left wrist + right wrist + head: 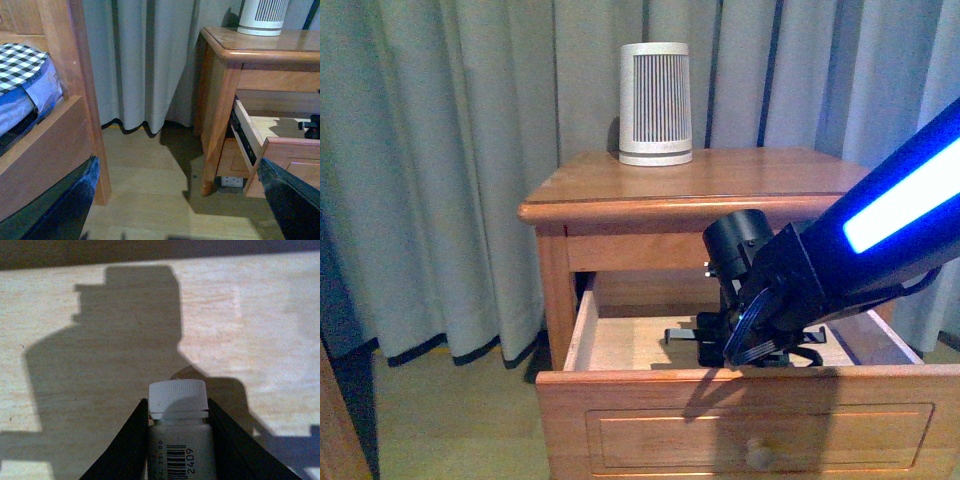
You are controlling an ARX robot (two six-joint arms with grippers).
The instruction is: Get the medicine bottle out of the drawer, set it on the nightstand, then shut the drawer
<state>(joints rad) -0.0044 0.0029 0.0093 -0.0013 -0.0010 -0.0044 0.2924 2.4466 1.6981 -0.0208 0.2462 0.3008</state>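
In the right wrist view, the medicine bottle (179, 440), white with a ribbed cap and a barcode label, sits between two black fingers. My right gripper (178, 401) is shut on it just below the cap, above the drawer's pale wood floor (100, 340). In the front view the right gripper (750, 345) is inside the open upper drawer (740, 420) of the nightstand (720, 180), and the arm hides the bottle. My left gripper (175, 210) is open over the floor, beside the nightstand (220, 100), holding nothing.
A white ribbed device (655, 103) stands at the back of the nightstand top. Grey curtains (450, 150) hang behind. A wooden bed frame (60, 100) with checked bedding is across the floor from the nightstand. The drawer front has a small round knob (760, 455).
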